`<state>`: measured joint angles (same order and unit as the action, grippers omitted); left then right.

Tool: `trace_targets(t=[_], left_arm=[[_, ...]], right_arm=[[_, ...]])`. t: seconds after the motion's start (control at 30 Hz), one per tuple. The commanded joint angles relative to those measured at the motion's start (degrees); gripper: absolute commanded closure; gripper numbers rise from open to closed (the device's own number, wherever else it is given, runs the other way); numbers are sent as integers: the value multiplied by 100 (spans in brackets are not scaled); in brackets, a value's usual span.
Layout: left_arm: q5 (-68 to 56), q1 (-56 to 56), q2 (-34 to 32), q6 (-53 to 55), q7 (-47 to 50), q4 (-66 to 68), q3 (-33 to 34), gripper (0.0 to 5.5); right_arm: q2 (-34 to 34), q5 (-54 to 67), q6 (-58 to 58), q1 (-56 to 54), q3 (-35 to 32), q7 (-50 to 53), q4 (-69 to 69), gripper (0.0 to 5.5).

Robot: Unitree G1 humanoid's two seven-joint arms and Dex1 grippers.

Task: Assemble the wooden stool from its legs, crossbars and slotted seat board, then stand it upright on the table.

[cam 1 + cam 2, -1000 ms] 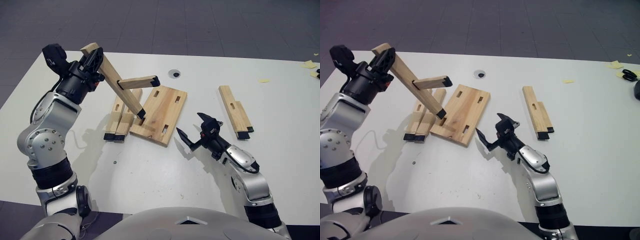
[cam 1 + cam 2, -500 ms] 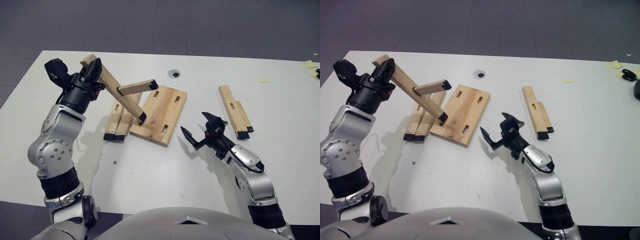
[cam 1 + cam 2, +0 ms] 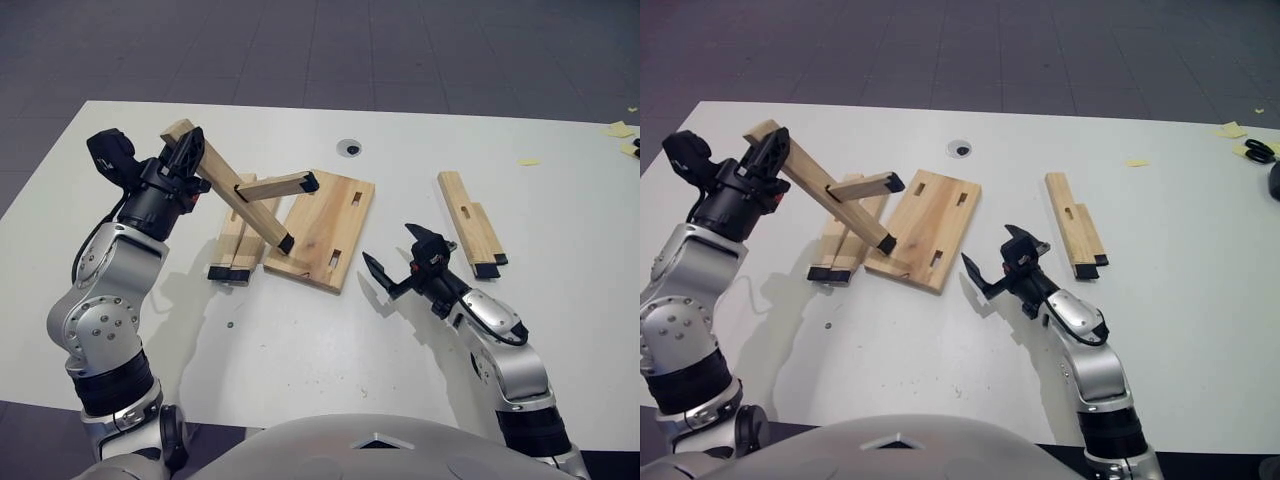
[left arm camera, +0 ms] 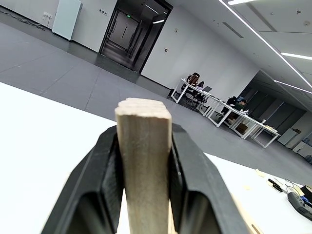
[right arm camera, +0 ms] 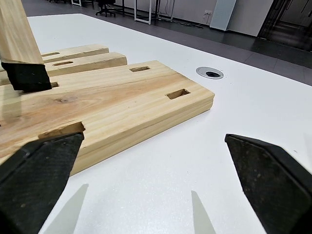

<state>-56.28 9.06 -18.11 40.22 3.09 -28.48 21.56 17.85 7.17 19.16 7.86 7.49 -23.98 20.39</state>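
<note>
Step in hand, as I read it: seating the first leg in the seat board.

- Left tool (image 3: 188,150) is clamped on the top end of a leg (image 3: 245,200). The leg is off the counter (image 3: 560,330) and steeply tilted, and a crossbar (image 3: 280,184) sticks out sideways from its middle.
- The leg's black foot cap (image 5: 27,75) sits over the left part of the seat board (image 3: 330,225), just beside a slot (image 5: 52,84). I can't tell whether it touches the wood or hangs just above it. It isn't in the slot.
- The seat board lies flat mid-counter, and every slot I can see is empty.
- Right tool (image 3: 388,248) has its fingers spread wide and holds nothing. It's low over the counter, just off the board's near right corner.
- Spare parts: two pieces (image 3: 232,245) lie flat against the board's left edge, and two more (image 3: 470,225) are well apart on the right.

Early in the job, with one leg-plus-crossbar made up and nothing fixed to the board.

Next move, my call:
- Bring the leg closer to vertical, line its end up with the slot, then press down.
- The board is loose and could skate under a tilted push, so I'd pin its corner with the right tool first.
</note>
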Motion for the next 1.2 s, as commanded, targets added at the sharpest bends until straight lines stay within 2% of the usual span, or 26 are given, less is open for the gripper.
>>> trace_targets(t=[0.03,0.33,0.53,0.87,1.03,1.2], left_arm=[[310,-28,29,-52,70,214,-123,447],[821,92,21,-306,-106,173,-555,447],[1382,-391,41,-567,-556,-15,-1139,447],[2221,-812,-12,-963,-736,59,-1627,447],[2113,-543,255,-979,-464,73,-1468,447],[2146,-319,236,-983,-434,81,-1362,447]], right_arm=[[38,-35,-36,-69,9,-14,-19,10],[39,-72,-40,-98,53,-42,-7,10],[5,-99,-46,-92,60,-26,8,10],[28,-125,-53,-88,68,-41,22,10],[39,-141,-64,-74,66,-53,2,10],[32,-144,-83,-76,73,-58,-21,10]])
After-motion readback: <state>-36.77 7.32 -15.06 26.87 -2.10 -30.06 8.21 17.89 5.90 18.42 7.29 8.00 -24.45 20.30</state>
